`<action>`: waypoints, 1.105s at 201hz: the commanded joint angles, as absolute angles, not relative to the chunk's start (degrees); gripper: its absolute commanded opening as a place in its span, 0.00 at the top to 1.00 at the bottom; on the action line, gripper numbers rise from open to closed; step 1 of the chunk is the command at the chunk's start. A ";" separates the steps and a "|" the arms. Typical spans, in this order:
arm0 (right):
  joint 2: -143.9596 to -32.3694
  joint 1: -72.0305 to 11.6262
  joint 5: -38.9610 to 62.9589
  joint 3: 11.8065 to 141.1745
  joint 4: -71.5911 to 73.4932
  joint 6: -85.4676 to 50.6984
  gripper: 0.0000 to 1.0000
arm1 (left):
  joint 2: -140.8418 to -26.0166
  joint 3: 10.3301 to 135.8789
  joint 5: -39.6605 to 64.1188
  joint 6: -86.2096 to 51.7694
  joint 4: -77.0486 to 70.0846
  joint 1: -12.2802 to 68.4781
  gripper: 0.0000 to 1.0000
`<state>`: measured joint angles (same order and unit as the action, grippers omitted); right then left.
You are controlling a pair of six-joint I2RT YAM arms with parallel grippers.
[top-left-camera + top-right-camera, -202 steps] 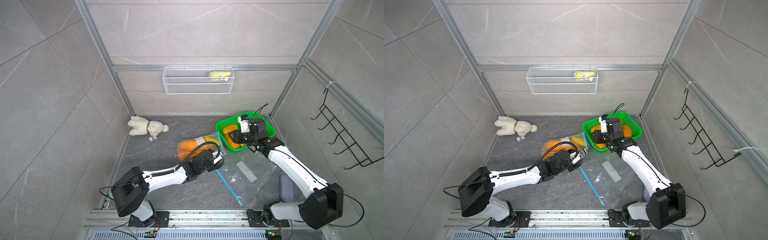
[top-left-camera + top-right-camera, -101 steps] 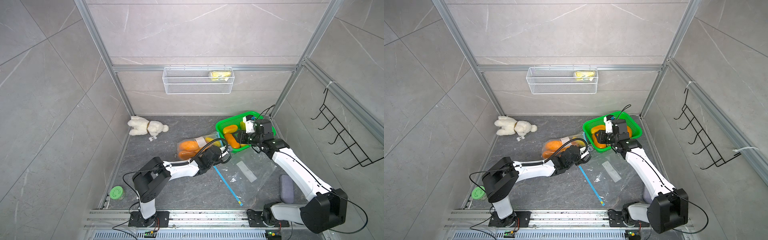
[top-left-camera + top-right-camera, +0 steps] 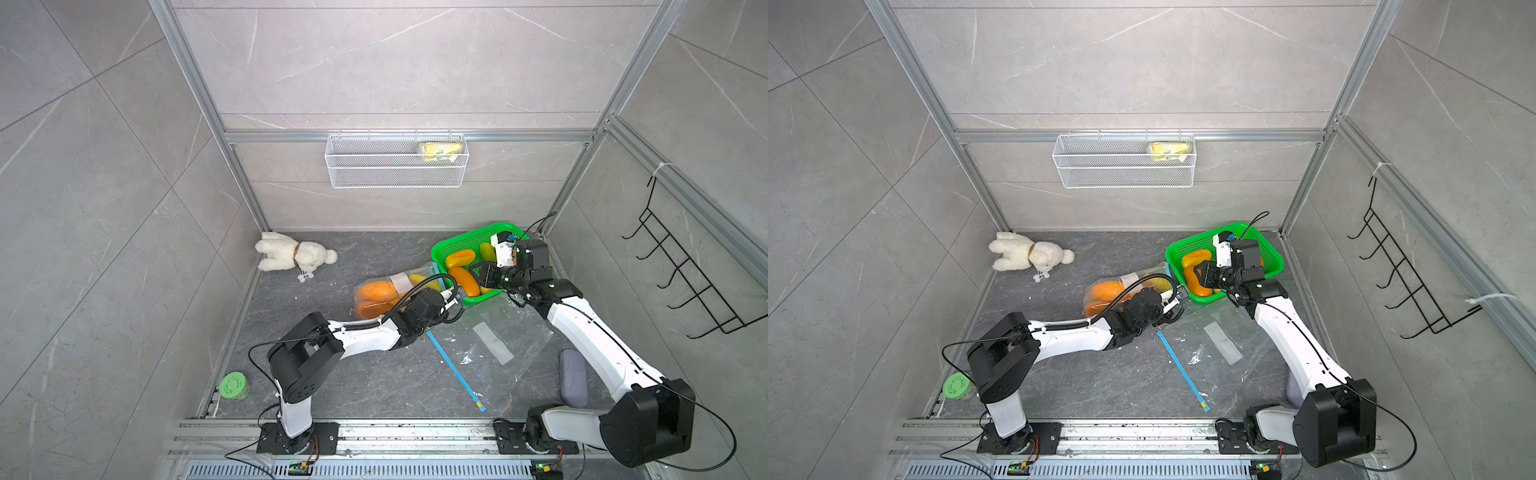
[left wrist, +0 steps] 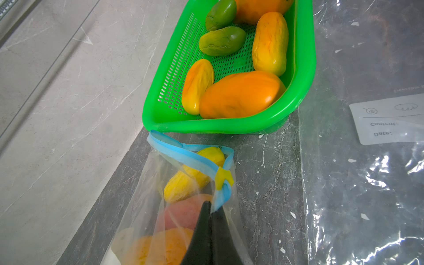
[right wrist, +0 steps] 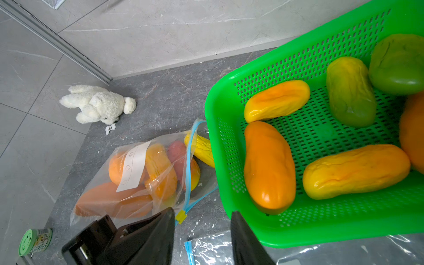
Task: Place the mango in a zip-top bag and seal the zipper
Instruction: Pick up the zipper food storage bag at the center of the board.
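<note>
A clear zip-top bag (image 3: 378, 297) (image 3: 1104, 293) lies left of the green basket (image 3: 498, 226) (image 3: 1241, 226) and holds several orange and yellow mangoes. Its blue zipper (image 4: 183, 152) gapes, and a yellow mango (image 4: 192, 176) (image 5: 202, 146) lies at the mouth. The yellow slider (image 4: 221, 177) sits close to my left gripper (image 4: 211, 206) (image 3: 455, 301), which is shut on the end of the zipper strip. My right gripper (image 5: 202, 220) (image 3: 482, 276) hangs open and empty over the basket's near left corner. More mangoes (image 5: 268, 165) lie in the basket.
A second, empty zip-top bag (image 3: 498, 345) lies flat in front of the basket, blue zipper (image 3: 455, 370) toward the middle. A white plush toy (image 3: 291, 257), a green-lidded jar (image 3: 235, 386), a grey pouch (image 3: 573, 382), a wire shelf (image 3: 395, 166) and wall hooks (image 3: 685, 282) surround.
My left gripper has moved toward the basket along the filled bag and closed on the end of its zipper strip. The right gripper has barely shifted and stays open.
</note>
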<state>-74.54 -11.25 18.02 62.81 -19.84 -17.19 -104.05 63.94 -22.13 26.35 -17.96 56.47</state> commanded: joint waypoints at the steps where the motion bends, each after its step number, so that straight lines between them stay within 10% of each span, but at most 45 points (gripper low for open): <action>1: -73.30 -10.99 20.91 61.70 -18.28 -17.26 0.57 | -98.33 62.94 -20.50 23.55 -18.25 55.26 1.00; 99: -74.26 -13.86 45.09 54.05 14.28 -11.62 0.49 | -65.81 51.35 -1.84 9.69 -13.26 42.69 1.00; 222: -84.96 -18.46 36.61 51.37 20.96 -0.55 0.16 | -55.23 48.96 7.16 0.20 -10.20 32.34 1.00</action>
